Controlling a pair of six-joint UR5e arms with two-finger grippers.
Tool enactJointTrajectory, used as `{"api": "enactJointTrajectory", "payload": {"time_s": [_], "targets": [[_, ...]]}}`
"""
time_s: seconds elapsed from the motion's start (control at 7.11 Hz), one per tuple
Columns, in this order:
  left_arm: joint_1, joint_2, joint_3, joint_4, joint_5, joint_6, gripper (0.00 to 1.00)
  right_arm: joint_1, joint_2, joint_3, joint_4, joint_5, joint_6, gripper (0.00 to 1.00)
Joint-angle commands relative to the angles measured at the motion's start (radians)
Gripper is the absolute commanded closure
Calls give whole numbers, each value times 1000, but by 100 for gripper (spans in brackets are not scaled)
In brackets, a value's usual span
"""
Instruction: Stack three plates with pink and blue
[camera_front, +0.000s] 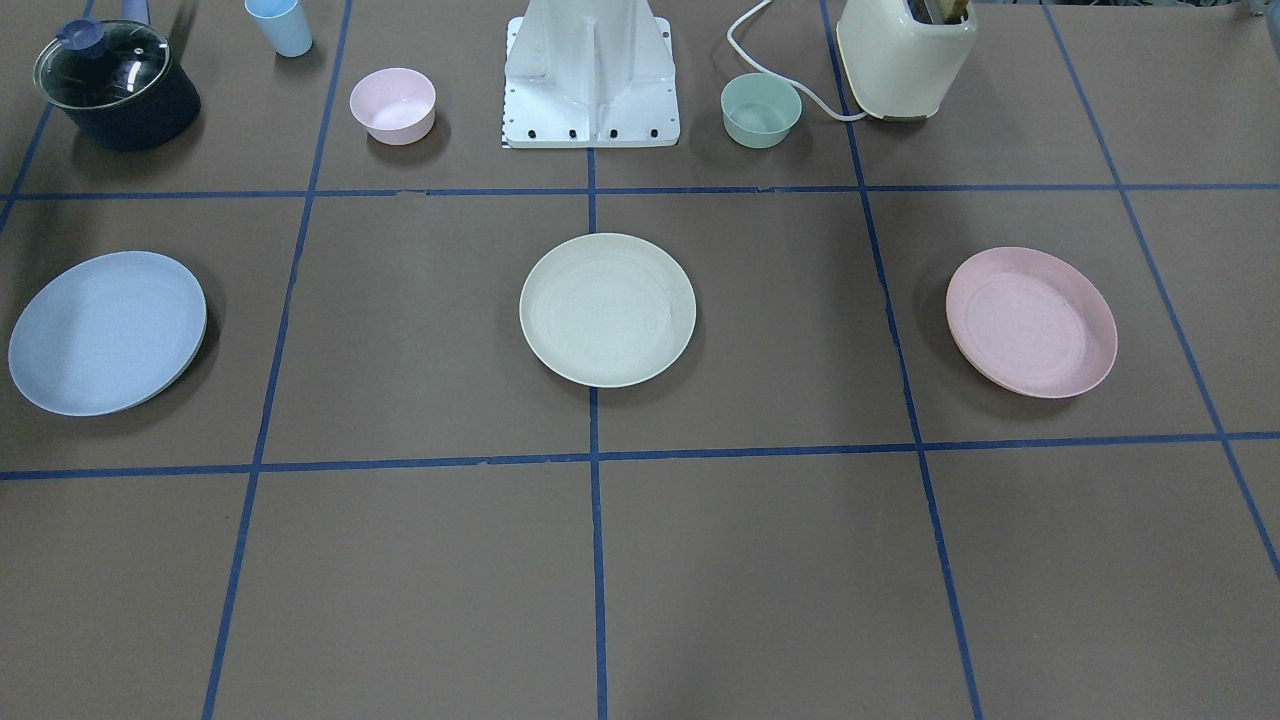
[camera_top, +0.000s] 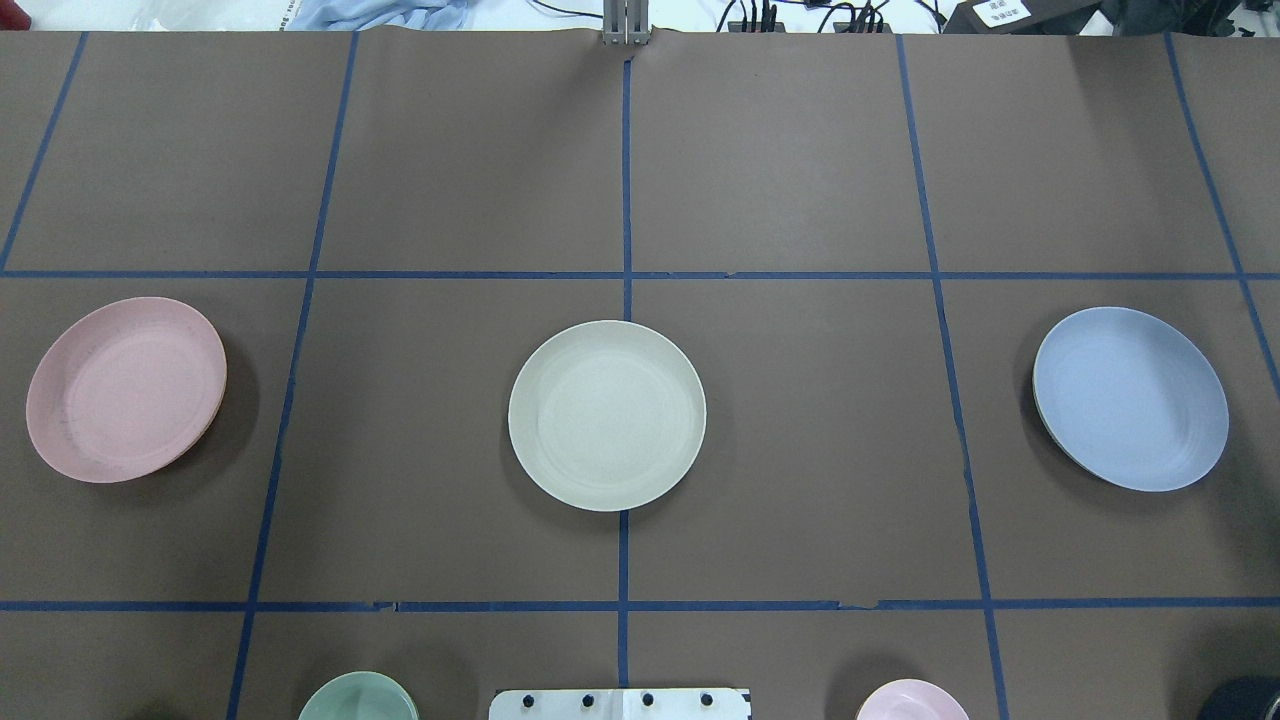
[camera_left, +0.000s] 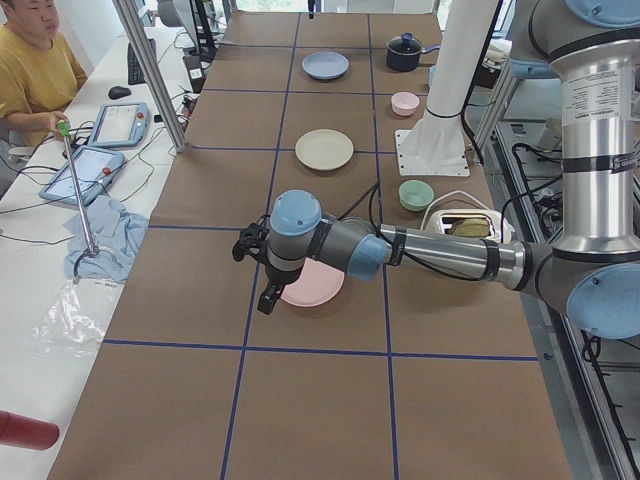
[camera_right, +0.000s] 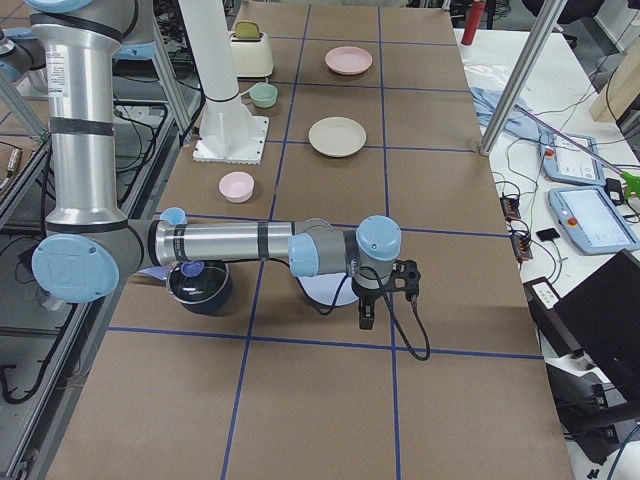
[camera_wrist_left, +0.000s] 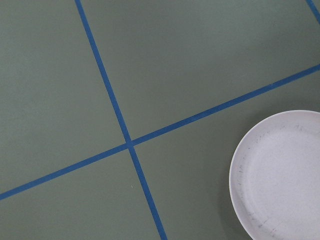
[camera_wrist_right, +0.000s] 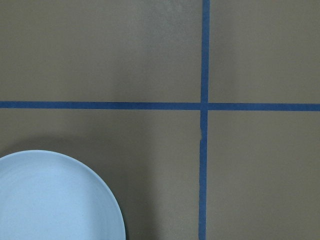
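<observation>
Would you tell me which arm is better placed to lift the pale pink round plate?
Left. The left end effector hangs near the pale pink round plate; the right end effector hangs near the pale blue round plate.

Cream-white plate (camera_top: 607, 415) sits in the middle for you, straddling a blue tape line (camera_top: 626, 180). Pink plate (camera_top: 125, 390) lies far out on the robot's left, blue plate (camera_top: 1130, 398) far out on its right, each well apart from it. All three flat, open side up, one row, none stacked.
</observation>
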Motion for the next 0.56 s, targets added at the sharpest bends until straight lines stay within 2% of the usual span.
{"api": "enactJointTrajectory", "payload": {"time_s": [0.0,0.42], "targets": [[1,-2,13,-5,0,1,0,1,-13,15,1,4,1,0],[13,-4,44,-27,-3,-1,0,-2,-16,14,21,10,-2,0]]}}
